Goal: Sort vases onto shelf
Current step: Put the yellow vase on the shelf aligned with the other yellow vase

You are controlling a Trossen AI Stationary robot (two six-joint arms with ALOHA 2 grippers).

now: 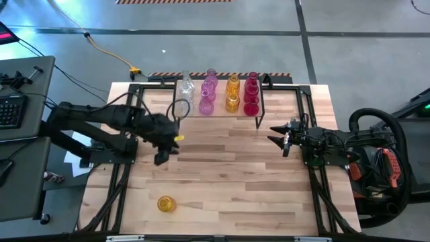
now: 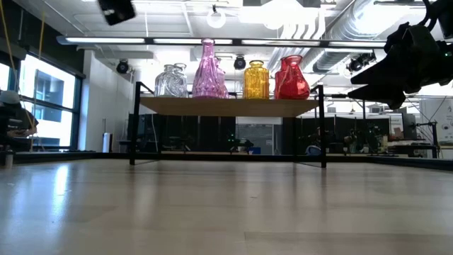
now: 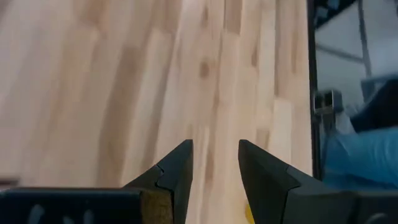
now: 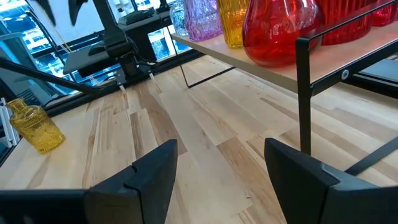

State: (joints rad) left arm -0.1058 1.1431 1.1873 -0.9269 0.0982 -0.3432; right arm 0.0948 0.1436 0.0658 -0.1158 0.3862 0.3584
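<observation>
Closest to the overhead camera, on the near part of the table (image 1: pixel 222 181), a single amber vase (image 1: pixel 166 204) stands alone left of centre, well apart from everything else; my right wrist camera also catches it far off (image 4: pixel 36 127). Over the left middle of the table hangs my left claw (image 1: pixel 163 149), raised clear of the wood, its two fingers parted by a narrow gap with nothing between them (image 3: pixel 214 171). Across from it, on the right side, my right claw (image 1: pixel 280 139) waits in the air just in front of the shelf's right end, half open and empty (image 4: pixel 217 177). That shelf (image 1: pixel 222 107) stands at the far edge of the table on thin black legs, and the sorted vases sit on it in colour groups: clear ones (image 1: pixel 185 91) at the left, then pink-purple (image 1: pixel 208 94), then amber (image 1: pixel 232 93), then red (image 1: pixel 251 94) at the right end. From table height the same row shows on the board: clear (image 2: pixel 170 81), a tall pink one (image 2: pixel 209 71), amber (image 2: pixel 256 80) and red (image 2: pixel 291 78).
</observation>
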